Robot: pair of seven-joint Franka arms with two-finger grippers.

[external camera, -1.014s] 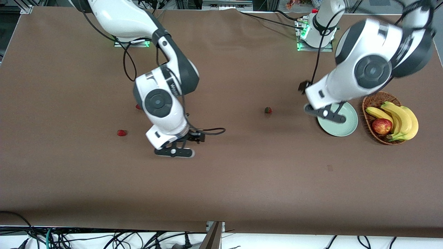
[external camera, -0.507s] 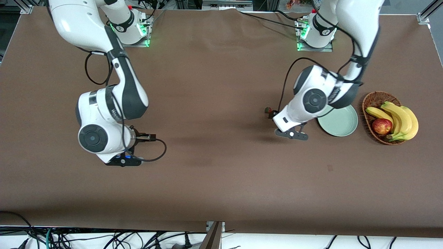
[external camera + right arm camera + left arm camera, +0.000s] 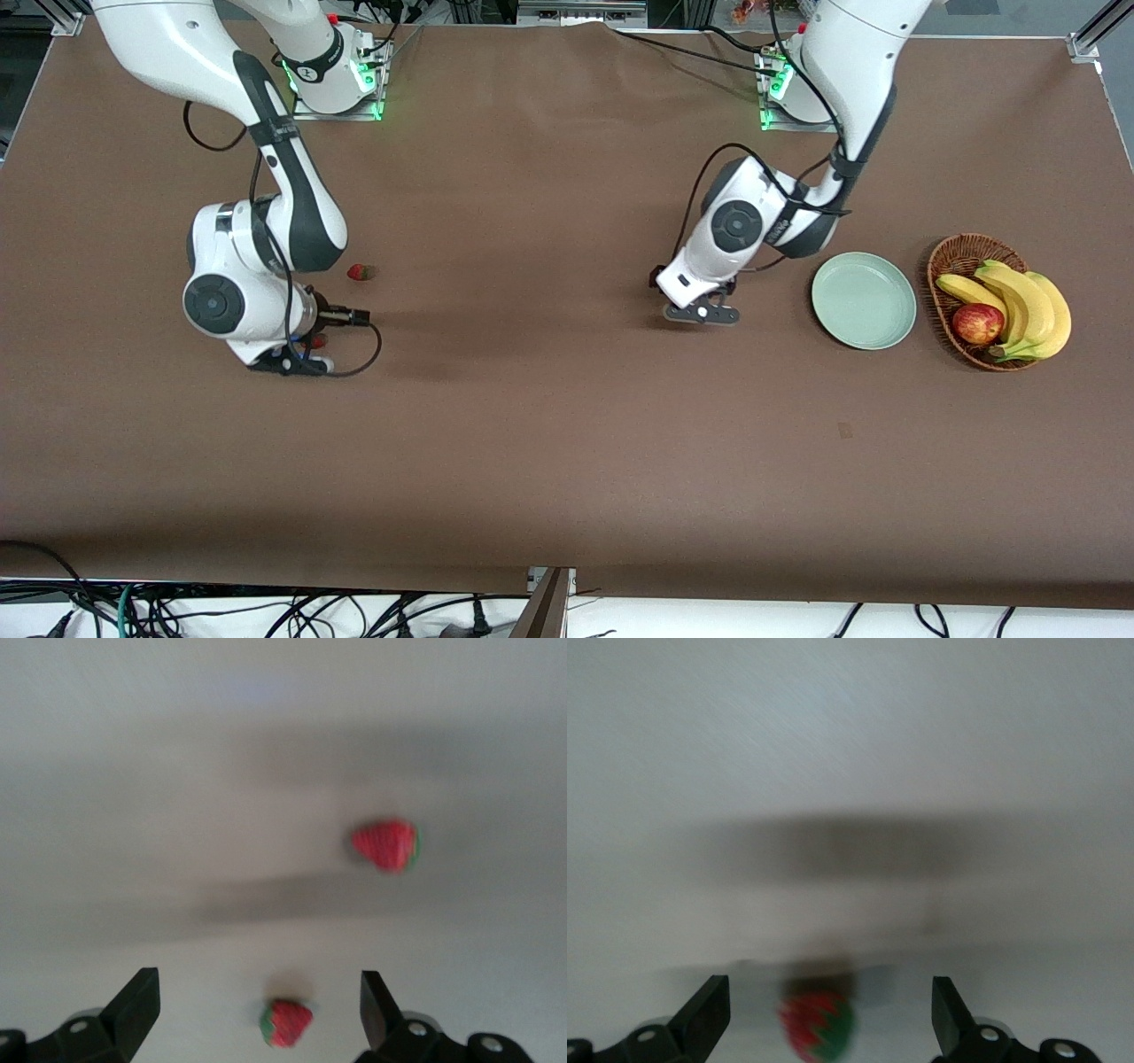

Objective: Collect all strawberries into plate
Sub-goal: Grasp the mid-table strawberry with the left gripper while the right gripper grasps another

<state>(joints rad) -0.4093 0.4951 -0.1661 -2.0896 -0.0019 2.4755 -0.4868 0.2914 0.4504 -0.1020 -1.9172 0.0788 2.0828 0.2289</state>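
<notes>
red strawberries (image 3: 384,845) (green caps); mint plate (image 3: 864,300)

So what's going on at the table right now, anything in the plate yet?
Not yet: the plate beside the fruit basket holds nothing. Both arms are down over strawberries with open jaws. The left gripper straddles one strawberry mid-table, not closed on it. The right gripper is over another strawberry toward the right arm's end of the table, with a third strawberry lying loose on the table close by, farther from the front camera.
</notes>
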